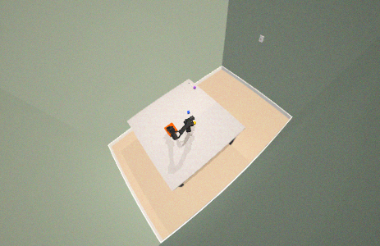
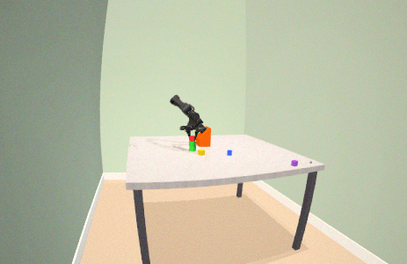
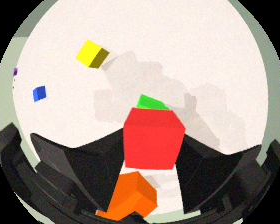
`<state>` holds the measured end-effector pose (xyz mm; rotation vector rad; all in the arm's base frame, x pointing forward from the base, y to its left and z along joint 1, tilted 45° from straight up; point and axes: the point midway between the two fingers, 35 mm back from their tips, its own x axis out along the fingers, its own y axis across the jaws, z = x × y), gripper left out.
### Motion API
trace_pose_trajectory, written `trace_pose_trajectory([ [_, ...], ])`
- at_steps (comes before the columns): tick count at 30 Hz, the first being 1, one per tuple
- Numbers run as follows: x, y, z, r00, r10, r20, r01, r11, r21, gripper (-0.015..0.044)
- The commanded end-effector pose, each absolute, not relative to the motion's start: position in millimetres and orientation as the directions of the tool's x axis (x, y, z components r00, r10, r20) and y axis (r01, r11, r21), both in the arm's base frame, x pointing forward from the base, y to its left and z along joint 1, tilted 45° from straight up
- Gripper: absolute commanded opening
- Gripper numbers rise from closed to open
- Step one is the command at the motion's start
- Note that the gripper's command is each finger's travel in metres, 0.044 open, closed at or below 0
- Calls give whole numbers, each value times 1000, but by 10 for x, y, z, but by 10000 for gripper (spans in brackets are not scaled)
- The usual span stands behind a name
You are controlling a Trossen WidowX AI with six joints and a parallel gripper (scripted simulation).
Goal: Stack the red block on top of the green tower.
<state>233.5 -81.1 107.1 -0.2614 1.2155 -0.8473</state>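
My gripper (image 3: pixel 151 132) (image 2: pixel 192 137) is shut on the red block (image 3: pixel 154 140) (image 2: pixel 192 138), one finger on each side of it. In the exterior view the red block is directly above the green tower (image 2: pixel 192 146) (image 3: pixel 151 103), with no gap visible between them. In the wrist view only a strip of the green tower shows past the far edge of the red block; the rest is hidden. The tower stands upright on the table. In the top view the arm hides both the red block and the tower.
A yellow block (image 1: pixel 194 123) (image 2: pixel 201 152) (image 3: pixel 91 54) lies close to the tower. A blue block (image 1: pixel 188 111) (image 2: pixel 229 152) (image 3: pixel 39 93) lies farther off. A purple block (image 1: pixel 194 87) (image 2: pixel 294 163) is near the table's edge. An orange block-like object (image 2: pixel 205 137) (image 3: pixel 137 189) stands by the arm's base.
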Motion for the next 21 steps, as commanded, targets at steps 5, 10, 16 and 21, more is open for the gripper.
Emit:
trace_pose_trajectory([
  [5,2331,-820,1061,95,-695,-713,427,675,-602,0],
  [10,2331,-821,1060,95,-695,-713,427,675,-602,0],
  [16,2335,-815,1064,95,-693,-715,430,676,-598,26],
  [21,2335,-815,1064,95,-693,-715,430,676,-598,157],
])
